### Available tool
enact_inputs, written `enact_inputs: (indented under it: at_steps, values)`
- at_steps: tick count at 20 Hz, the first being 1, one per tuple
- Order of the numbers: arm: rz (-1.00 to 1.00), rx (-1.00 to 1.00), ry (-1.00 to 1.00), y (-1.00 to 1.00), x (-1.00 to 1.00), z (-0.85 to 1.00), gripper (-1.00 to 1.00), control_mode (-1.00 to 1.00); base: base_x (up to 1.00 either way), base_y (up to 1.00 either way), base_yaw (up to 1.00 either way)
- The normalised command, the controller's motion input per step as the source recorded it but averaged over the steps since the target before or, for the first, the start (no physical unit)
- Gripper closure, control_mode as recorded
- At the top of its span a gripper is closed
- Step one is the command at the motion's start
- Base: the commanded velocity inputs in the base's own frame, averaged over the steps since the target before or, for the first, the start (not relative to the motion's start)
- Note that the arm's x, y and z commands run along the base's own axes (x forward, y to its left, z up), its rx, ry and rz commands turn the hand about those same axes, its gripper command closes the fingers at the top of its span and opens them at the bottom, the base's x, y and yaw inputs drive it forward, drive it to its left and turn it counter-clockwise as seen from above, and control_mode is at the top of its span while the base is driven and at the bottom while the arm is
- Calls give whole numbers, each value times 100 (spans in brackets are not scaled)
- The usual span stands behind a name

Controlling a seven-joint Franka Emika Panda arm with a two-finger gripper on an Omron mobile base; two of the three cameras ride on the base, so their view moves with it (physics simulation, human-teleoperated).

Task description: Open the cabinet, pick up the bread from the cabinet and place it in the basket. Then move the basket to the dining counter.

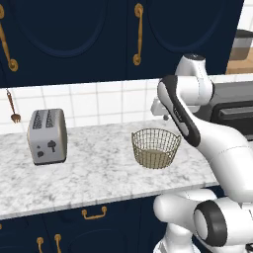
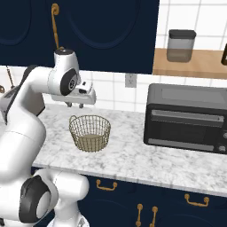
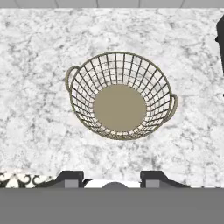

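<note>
Above the white-grey marble worktop [image 1: 89, 168], my claw [image 2: 74, 105] hangs over the round tan-gold wire basket [image 3: 120, 96], with its two dark tips partly apart and holding nothing. Up on the wall, the dark navy cabinet [image 1: 74, 34] with the long brass handle [image 1: 138, 34] is shut, so I think the small brown bread is hidden inside it. Nothing is done yet: I must open the door, get the bread, drop it in the bare basket, and carry the basket to the dining counter.
</note>
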Motion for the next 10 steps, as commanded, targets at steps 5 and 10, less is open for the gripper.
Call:
enact_inputs:
  at_steps: [5,10]
  values:
    - [5,-1,-11,7,-55,0,-100,-100,0,0,0]
    - [6,2,-46,31,-37,42,-100,-100,0,0,0]
